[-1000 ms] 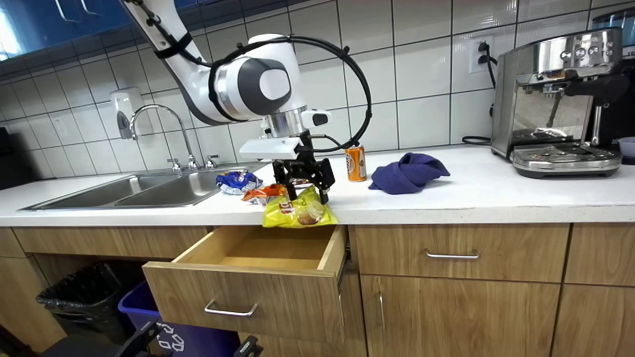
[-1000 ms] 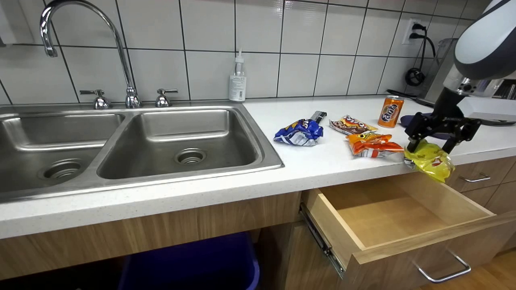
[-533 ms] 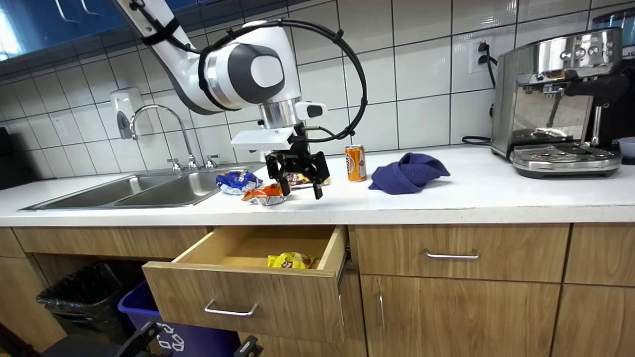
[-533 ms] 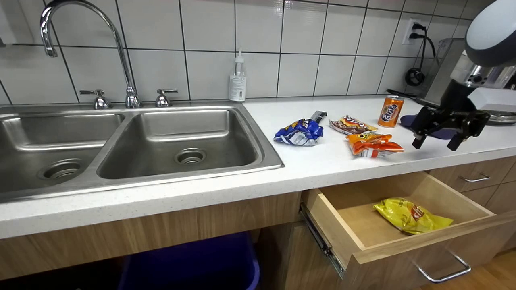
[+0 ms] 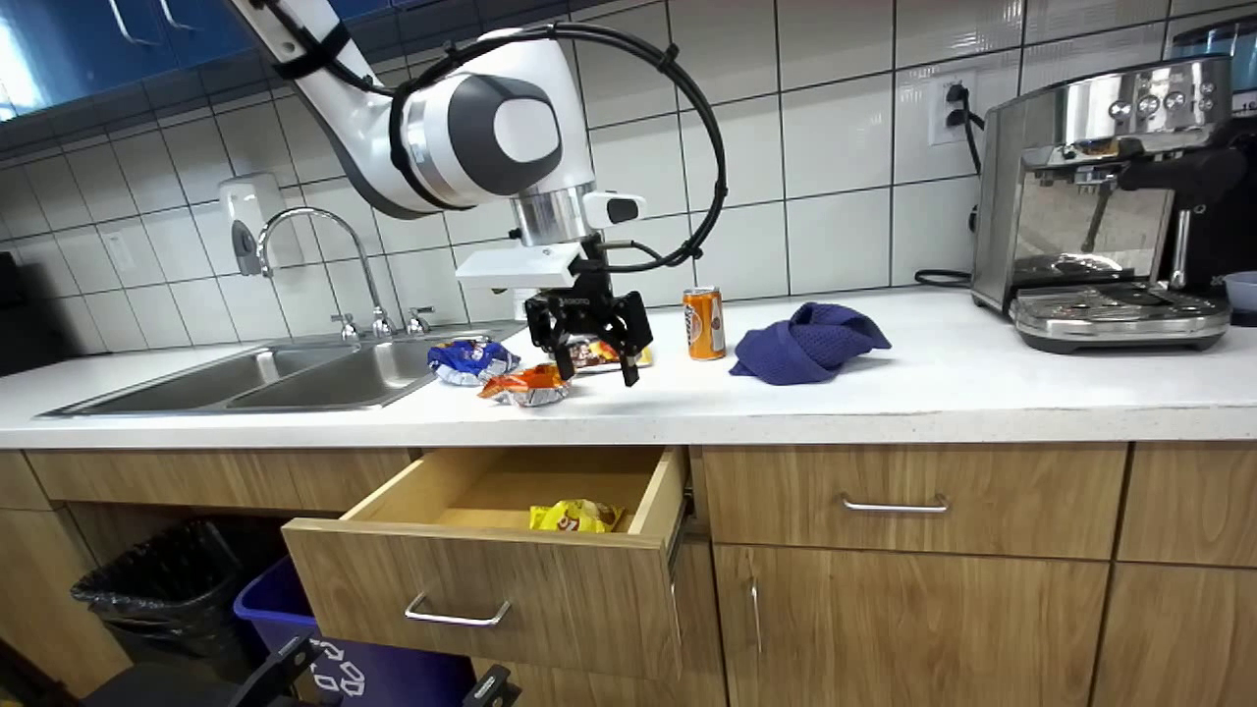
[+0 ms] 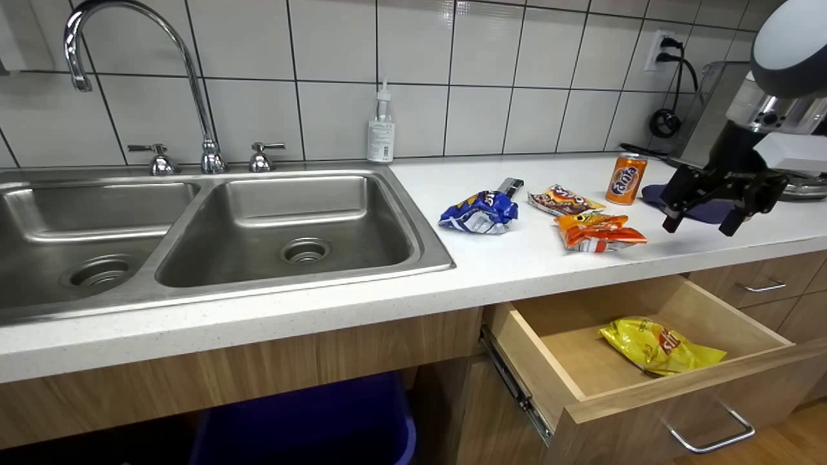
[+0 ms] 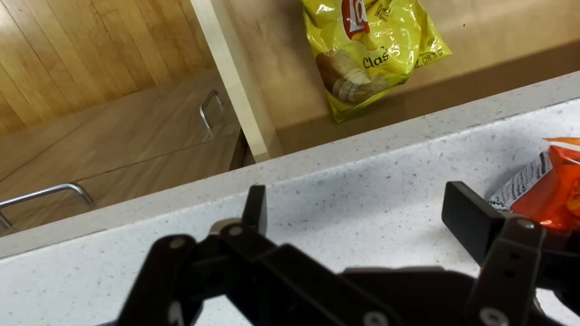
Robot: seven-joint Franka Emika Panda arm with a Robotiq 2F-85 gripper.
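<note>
My gripper (image 5: 597,375) is open and empty above the white counter near its front edge; it also shows in an exterior view (image 6: 702,225). In the wrist view its two fingers (image 7: 355,199) stand wide apart over bare counter. A yellow chip bag (image 6: 662,345) lies inside the pulled-out wooden drawer (image 6: 562,339) below; it also shows in the wrist view (image 7: 367,50). An orange chip bag (image 6: 597,232) is the nearest thing to the gripper, beside one finger (image 7: 562,190). A brown snack bag (image 6: 563,200) and a blue snack bag (image 6: 479,212) lie farther along the counter.
An orange soda can (image 5: 704,324) and a dark blue cloth (image 5: 807,344) are on the counter. A coffee machine (image 5: 1110,206) stands to one side and a double sink (image 6: 426,239) to the other. A blue bin (image 6: 310,426) and a black-bagged bin (image 5: 177,579) stand under the counter.
The gripper has stayed open, and the yellow bag has dropped into the drawer. The gripper then moved up and slightly back over the counter.
</note>
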